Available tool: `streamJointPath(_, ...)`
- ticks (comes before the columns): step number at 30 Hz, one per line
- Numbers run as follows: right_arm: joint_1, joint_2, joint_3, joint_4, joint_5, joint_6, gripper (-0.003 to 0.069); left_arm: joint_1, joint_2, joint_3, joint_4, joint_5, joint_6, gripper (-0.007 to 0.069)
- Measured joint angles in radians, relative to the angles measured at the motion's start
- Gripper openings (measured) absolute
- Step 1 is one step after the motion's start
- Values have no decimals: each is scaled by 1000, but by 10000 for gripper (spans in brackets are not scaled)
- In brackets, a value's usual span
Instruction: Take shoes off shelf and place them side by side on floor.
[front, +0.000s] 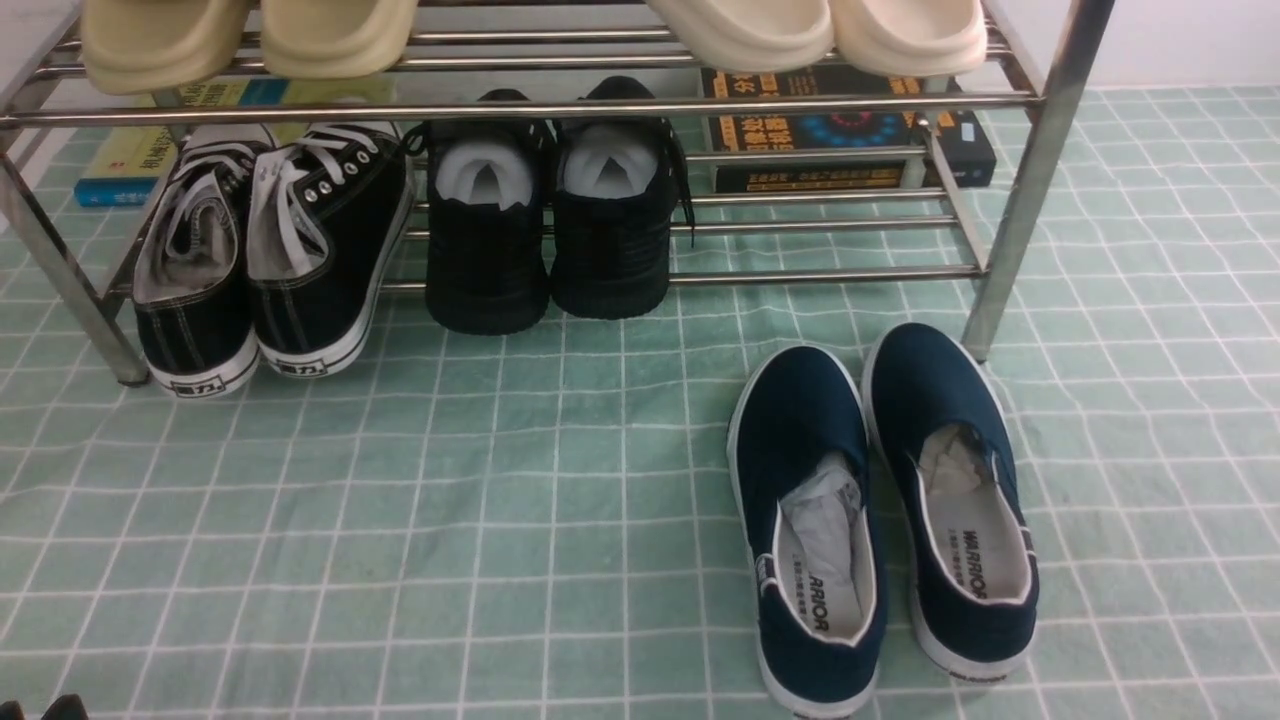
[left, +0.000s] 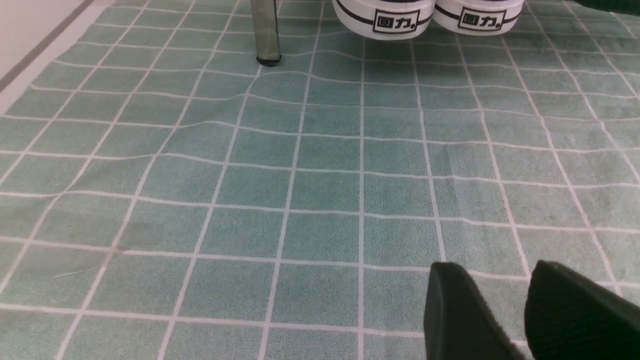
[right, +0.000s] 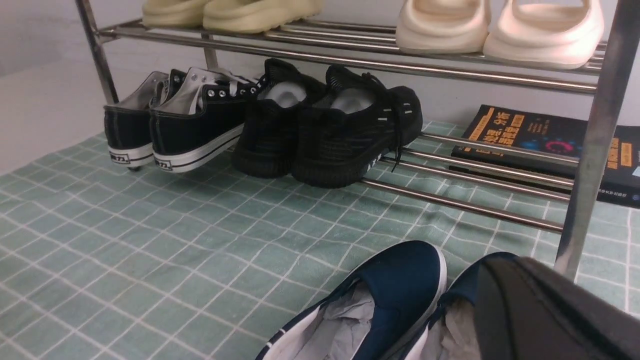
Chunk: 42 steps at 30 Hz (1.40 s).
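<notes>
The two navy shoes stand side by side on the pale green gridded floor (front: 500, 500), toes toward the shelf (front: 1030, 180). The left shoe (front: 810, 520) and the right shoe (front: 950, 470) both hold crumpled paper. In the right wrist view the pair (right: 400, 280) lies just below my right gripper (right: 500, 280), whose fingers are shut together on nothing and cover part of the right shoe (right: 467, 280). My left gripper (left: 495, 270) hovers open over bare floor, with nothing between its fingers, well short of the shelf's leg (left: 265, 35).
On the lower tier sit black lace-up sneakers (front: 260, 260) and all-black shoes (front: 550, 230). Books (front: 840, 140) lie under the shelf at the back. Cream slippers (front: 820, 30) and yellowish slippers (front: 250, 35) rest on the upper tier. The shelf's front right leg stands close to the right shoe's toe.
</notes>
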Motion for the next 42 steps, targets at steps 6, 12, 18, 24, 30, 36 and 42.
streamJointPath(6, 0, -6, 45, 0, -60, -1, -13, 0, 0, 0, 0, 0, 0, 241)
streamJointPath(12, 0, -6, 59, 0, -63, -1, -8, 0, 0, 0, 0, 0, 0, 241)
streamJointPath(18, 0, -6, 59, 0, -41, -1, -2, 0, 0, 0, 0, 0, 0, 241)
streamJointPath(24, 0, -6, 59, 0, -38, -1, 2, 0, 0, 0, 0, 0, 0, 241)
streamJointPath(30, -16, -44, 59, -56, 13, 0, 4, 0, 0, 0, 0, 0, 0, 241)
streamJointPath(36, -182, -114, 129, -128, 87, 39, 9, 0, 0, 0, 0, 0, 0, 241)
streamJointPath(42, -361, -226, 282, -136, 99, 76, 18, 0, 0, 0, 0, 0, 0, 241)
